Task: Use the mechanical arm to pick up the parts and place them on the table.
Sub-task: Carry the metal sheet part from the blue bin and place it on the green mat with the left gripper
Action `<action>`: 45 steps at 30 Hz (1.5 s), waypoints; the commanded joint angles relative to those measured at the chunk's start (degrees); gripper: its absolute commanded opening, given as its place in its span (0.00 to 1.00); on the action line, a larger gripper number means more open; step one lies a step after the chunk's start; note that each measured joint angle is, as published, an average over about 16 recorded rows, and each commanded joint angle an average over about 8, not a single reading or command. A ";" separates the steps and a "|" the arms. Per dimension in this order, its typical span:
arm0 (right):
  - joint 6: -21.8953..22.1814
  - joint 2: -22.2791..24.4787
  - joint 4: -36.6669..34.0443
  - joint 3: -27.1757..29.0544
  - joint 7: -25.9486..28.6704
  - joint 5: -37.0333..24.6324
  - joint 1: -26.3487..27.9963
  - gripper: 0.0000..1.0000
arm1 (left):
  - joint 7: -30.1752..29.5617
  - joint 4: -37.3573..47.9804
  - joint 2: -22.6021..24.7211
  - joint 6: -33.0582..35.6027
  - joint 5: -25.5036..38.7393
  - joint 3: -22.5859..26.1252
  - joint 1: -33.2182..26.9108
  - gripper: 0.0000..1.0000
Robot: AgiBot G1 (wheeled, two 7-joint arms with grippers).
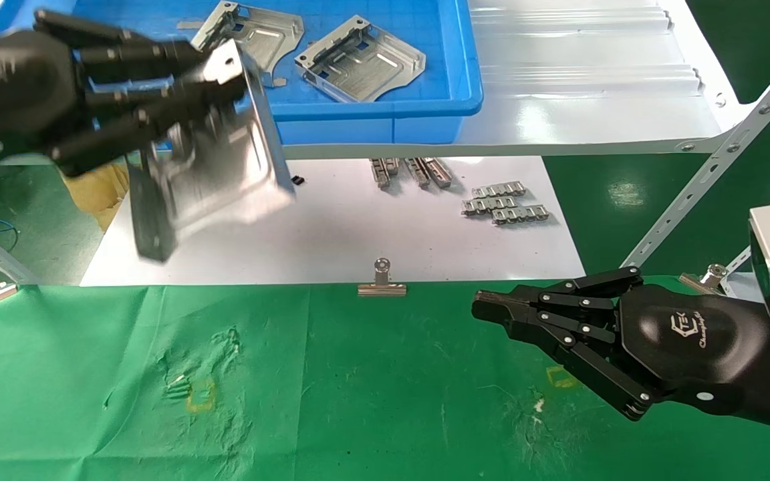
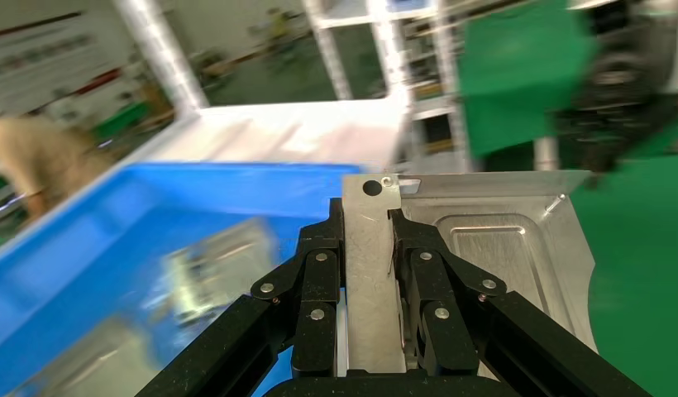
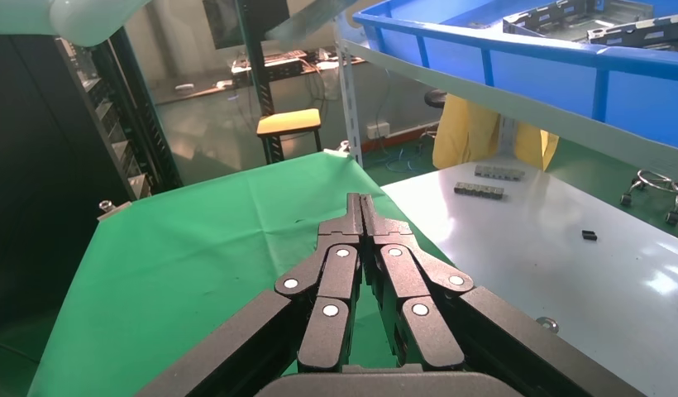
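Silver sheet metal is what the left tool (image 1: 221, 83) carries: one bracket (image 1: 214, 170) is held in the air above the white sheet (image 1: 358, 227), in front of the blue tray (image 1: 392, 113), hanging steeply tilted. In the left wrist view the black fingers (image 2: 319, 281) are seen clenched on the bracket's flanged edge, one pair on each side of the flange, near the hole at its corner. The grasp is taken at one edge only, so the plate is judged likely to swing or slip if it is moved sharply.

For the step to be done well, the bracket should be carried forward over the green tabletop (image 1: 331, 401) and lowered until its lower edge rests on the cloth before the fingers are loosened; a drop from height should be avoided. Two more brackets (image 1: 358, 60) lie in the tray, not yet fetched.

The right tool (image 1: 485, 306) is parked low over the tabletop's right side, its fingers drawn together at the tips and nothing held.
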 commanded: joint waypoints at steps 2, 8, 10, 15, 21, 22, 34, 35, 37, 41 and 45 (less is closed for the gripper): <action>0.00 0.00 0.00 0.00 0.00 0.00 0.00 0.00 | 3.30 -1.23 -0.64 3.23 -1.08 1.60 1.03 0.00; 0.00 0.00 0.00 0.00 0.00 0.00 0.00 0.00 | 8.19 -6.67 -3.76 2.40 0.34 8.85 3.89 0.00; 0.00 0.00 0.00 0.00 0.00 0.00 0.00 0.00 | 9.90 -7.70 -4.32 1.23 2.14 10.51 4.73 0.00; 0.00 0.00 0.00 0.00 0.00 0.00 0.00 0.00 | 13.68 -10.04 -4.81 -3.03 6.78 12.70 8.15 0.00; 0.00 0.00 0.00 0.00 0.00 0.00 0.00 0.00 | 15.12 -13.66 -5.46 -8.64 10.53 14.16 13.52 0.00; 0.00 0.00 0.00 0.00 0.00 0.00 0.00 0.00 | 15.13 -14.32 -5.56 -9.47 11.02 14.37 14.32 0.00; 0.00 0.00 0.00 0.00 0.00 0.00 0.00 0.00 | 14.23 -18.60 -6.43 -16.16 15.21 15.94 19.80 0.00; 0.00 0.00 0.00 0.00 0.00 0.00 0.00 0.00 | 14.14 -18.68 -6.48 -16.46 15.56 16.05 19.95 0.00; 0.00 0.00 0.00 0.00 0.00 0.00 0.00 0.00 | 13.94 -18.73 -6.56 -16.95 16.26 16.28 20.18 0.00; 0.00 0.00 0.00 0.00 0.00 0.00 0.00 0.00 | 13.77 -18.57 -6.49 -17.89 17.51 16.69 20.53 0.00; 0.00 0.00 0.00 0.00 0.00 0.00 0.00 0.00 | 14.13 -18.42 -6.13 -19.44 19.08 17.08 20.97 0.33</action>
